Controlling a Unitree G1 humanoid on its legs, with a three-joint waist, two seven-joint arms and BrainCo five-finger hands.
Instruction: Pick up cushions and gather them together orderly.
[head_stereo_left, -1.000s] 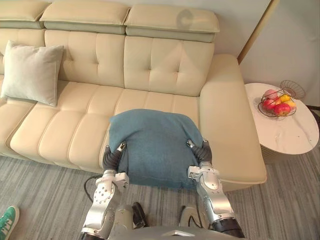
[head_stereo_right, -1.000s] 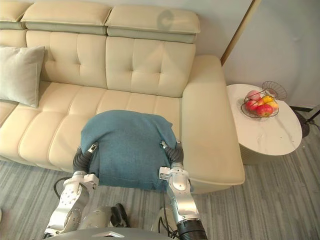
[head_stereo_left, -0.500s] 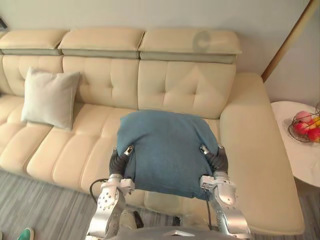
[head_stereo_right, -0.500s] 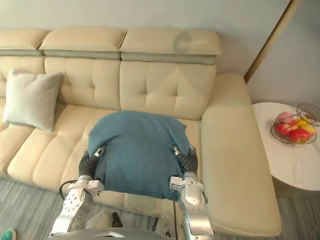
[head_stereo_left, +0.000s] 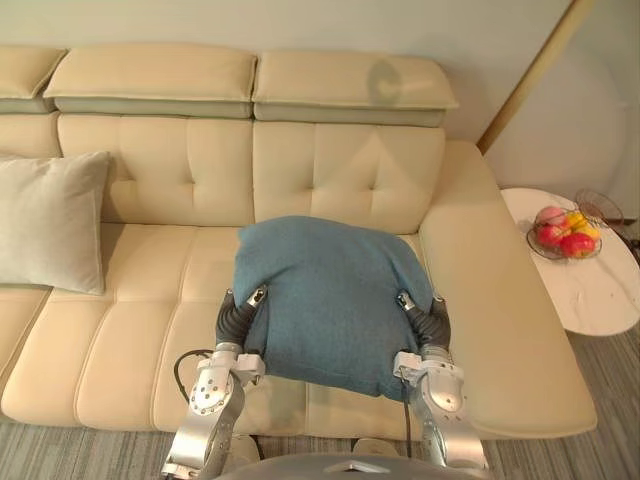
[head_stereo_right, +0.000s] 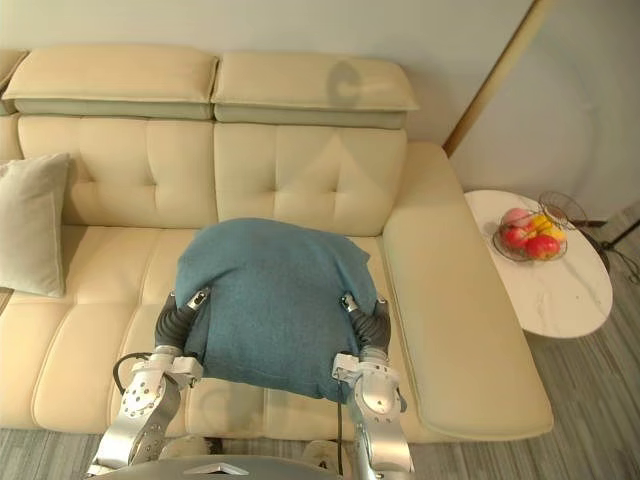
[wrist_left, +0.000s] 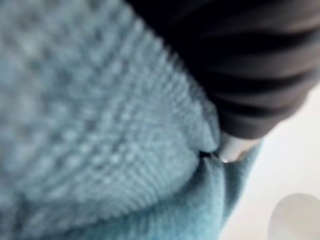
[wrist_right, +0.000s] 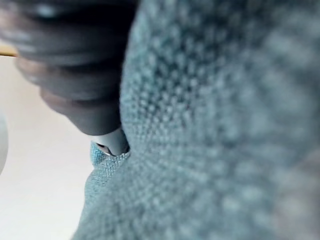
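Currently left hand (head_stereo_left: 232, 320) and right hand (head_stereo_left: 433, 322) hold the teal knitted cushion (head_stereo_left: 330, 295) by its sides; the pale grey cushion (head_stereo_left: 50, 220) lies leftward.

Cream leather sofa (head_stereo_left: 150, 330), tufted back w/ padded headrests, stands on a grey striped floor (head_stereo_right: 590, 400); a pale grey cushion (head_stereo_left: 50, 220) leans upright against the backrest at the sofa's left end, lower edge on the seat; just beside the right armrest, a round white side table (head_stereo_left: 600, 295) carries a wire basket (head_stereo_left: 597, 207) of red & yellow fruit (head_stereo_left: 560, 238), nr its back edge.
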